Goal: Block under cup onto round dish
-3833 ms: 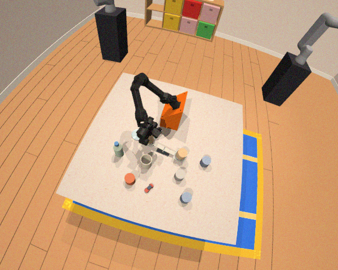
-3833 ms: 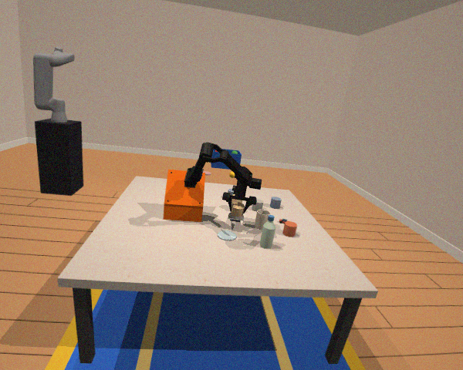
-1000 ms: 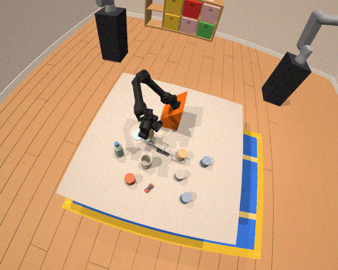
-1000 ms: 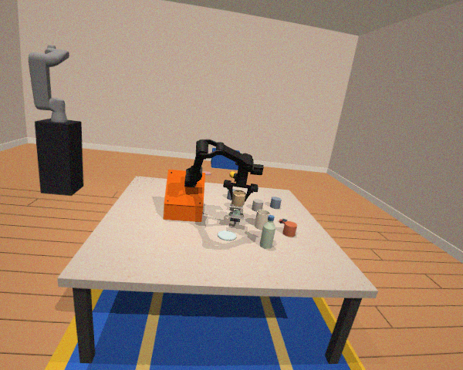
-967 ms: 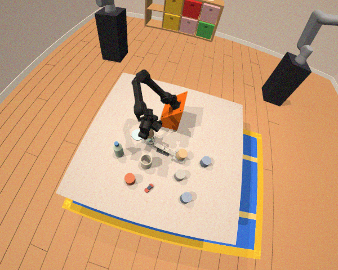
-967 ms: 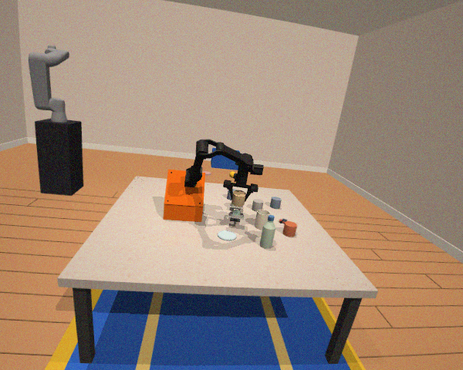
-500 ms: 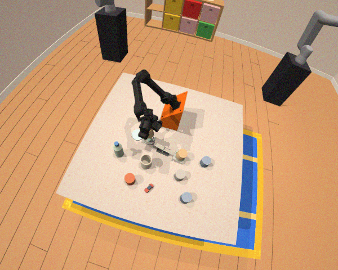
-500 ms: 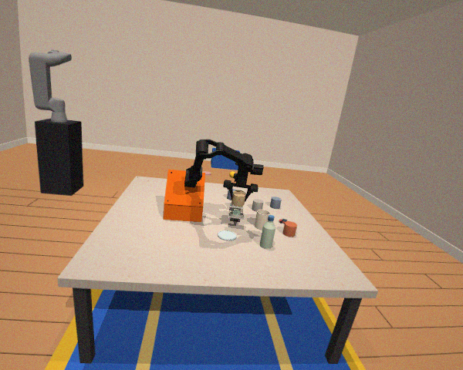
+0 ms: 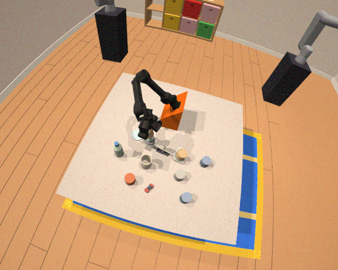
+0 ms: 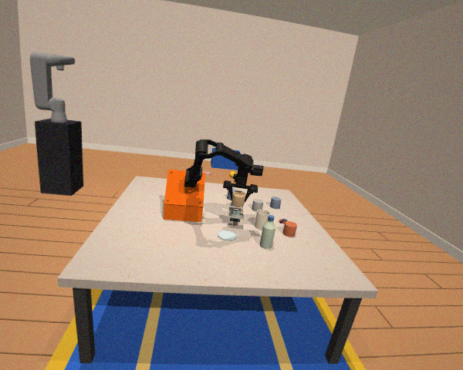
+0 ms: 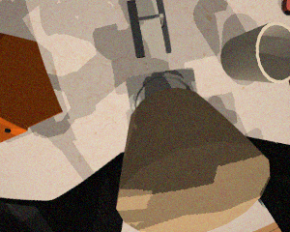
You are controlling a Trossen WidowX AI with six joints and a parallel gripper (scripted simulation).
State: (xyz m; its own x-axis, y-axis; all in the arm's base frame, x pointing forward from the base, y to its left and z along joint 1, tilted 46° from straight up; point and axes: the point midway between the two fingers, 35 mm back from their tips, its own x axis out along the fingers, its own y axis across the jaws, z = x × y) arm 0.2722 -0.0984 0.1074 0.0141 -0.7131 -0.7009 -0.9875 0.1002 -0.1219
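Note:
My gripper (image 10: 238, 200) is shut on one tan cup (image 9: 150, 134) (image 10: 238, 198) (image 11: 188, 145), holding it above the near end of the balance (image 9: 171, 151) (image 11: 136, 29). A small grey-teal shape (image 9: 150, 140) (image 10: 236, 212) shows under the held cup at that end. It looks like the block, but is too small to tell surely; the cup mostly hides it in the wrist view. The other tan cup (image 9: 181, 154) stands on the far end. The pale round dish (image 9: 136, 134) (image 10: 227, 235) lies beside the near end, partly under the arm in the top view.
An orange box (image 9: 178, 116) (image 10: 183, 210) (image 11: 19, 82) stands beside the arm. A green bottle (image 9: 118, 150) (image 10: 267, 235) and an open grey-beige cup (image 9: 146, 162) (image 11: 242, 55) stand near the balance. A red cylinder (image 9: 129, 178), a toy car (image 9: 149, 188) and several grey or blue cylinders stand farther out.

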